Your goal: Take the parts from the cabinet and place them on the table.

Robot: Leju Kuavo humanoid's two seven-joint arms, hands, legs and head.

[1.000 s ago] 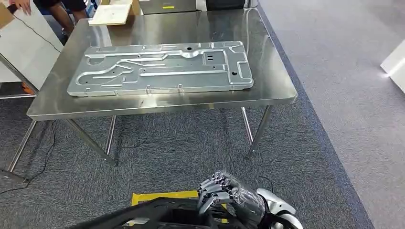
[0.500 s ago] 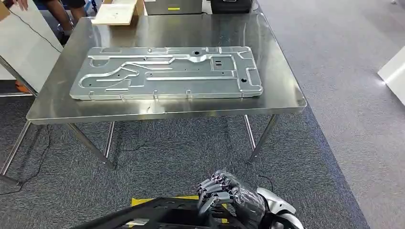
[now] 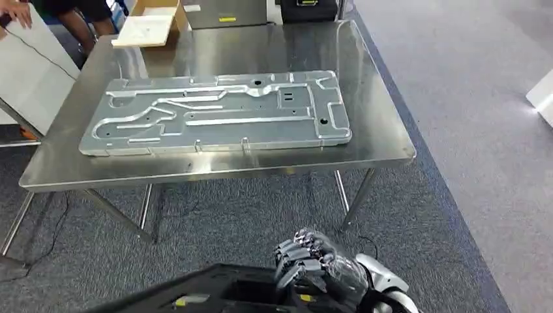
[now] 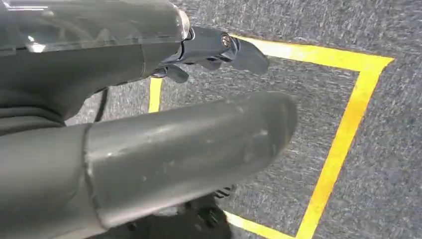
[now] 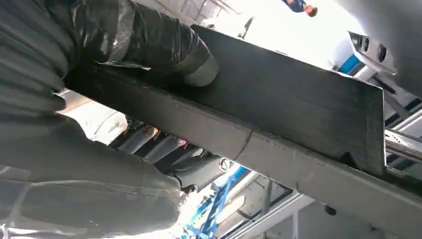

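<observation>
My right hand (image 3: 316, 272) grips a long black part (image 3: 195, 297) low in the head view, short of the steel table (image 3: 381, 140). The right wrist view shows the thumb (image 5: 164, 42) pressed on the part's flat black face (image 5: 278, 104), with the fingers wrapped under it. Over the grey carpet, my left hand (image 4: 199, 99) holds nothing, its thumb (image 4: 189, 144) and fingers (image 4: 219, 47) apart. A large stamped metal panel (image 3: 215, 114) lies flat across the middle of the table.
A cardboard box (image 3: 153, 23) and a grey case (image 3: 225, 10) stand at the table's far edge. A person's hand (image 3: 16, 10) and a white board (image 3: 32, 65) are at the far left. Yellow tape (image 4: 343, 144) marks the carpet below me.
The whole view has shifted, so the camera moved. The black part now covers the yellow floor mark that showed beside my right hand before.
</observation>
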